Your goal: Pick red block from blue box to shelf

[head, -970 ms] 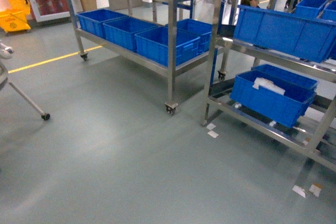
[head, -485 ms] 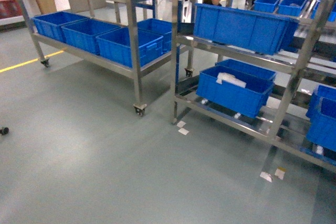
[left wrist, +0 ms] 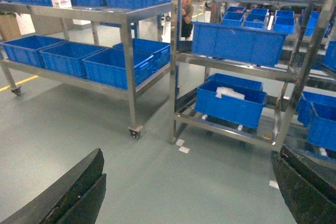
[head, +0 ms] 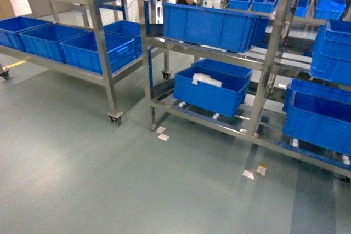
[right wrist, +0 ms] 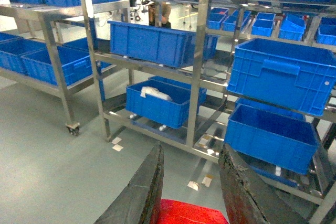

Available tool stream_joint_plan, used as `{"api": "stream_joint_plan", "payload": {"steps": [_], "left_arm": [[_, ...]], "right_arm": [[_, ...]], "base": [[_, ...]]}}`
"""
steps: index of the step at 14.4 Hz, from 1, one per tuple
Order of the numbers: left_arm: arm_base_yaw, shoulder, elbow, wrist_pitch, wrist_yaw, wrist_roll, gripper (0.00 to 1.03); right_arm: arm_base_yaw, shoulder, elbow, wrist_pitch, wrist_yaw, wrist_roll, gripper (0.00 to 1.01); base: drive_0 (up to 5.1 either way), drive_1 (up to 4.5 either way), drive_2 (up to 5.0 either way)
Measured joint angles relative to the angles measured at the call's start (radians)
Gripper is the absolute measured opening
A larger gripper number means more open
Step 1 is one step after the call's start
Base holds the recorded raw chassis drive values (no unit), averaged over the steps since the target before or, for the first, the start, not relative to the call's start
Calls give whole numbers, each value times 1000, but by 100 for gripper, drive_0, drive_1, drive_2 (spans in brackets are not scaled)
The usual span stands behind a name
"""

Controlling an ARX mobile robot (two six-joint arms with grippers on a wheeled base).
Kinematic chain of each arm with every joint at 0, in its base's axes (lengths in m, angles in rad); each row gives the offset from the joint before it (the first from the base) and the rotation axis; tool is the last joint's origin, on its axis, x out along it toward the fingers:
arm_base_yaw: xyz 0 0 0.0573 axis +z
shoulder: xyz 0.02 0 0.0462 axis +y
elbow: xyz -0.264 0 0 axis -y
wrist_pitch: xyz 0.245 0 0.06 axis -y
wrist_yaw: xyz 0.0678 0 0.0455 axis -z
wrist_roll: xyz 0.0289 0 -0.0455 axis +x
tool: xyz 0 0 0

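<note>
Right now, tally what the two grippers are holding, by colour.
Red: 1, the red block, pinched in the right gripper.
Other colours: 0; the left gripper is open with nothing between its fingers.
Total: 1

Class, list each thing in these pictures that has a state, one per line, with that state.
red block: held between the right tool's fingers
right tool: shut on the red block
left tool: open, empty
shelf: standing, tiers loaded with blue crates
lower blue crate: open-topped, white item inside
</note>
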Motion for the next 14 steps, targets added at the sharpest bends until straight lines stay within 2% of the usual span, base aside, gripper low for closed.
{"api": "stream_joint_plan", "payload": {"steps": [14], "left_arm": [[0,0,0,0,0,0,98]], "right_arm": [[0,0,0,0,0,0,27]], "base": [[-148,-148,-148]]}}
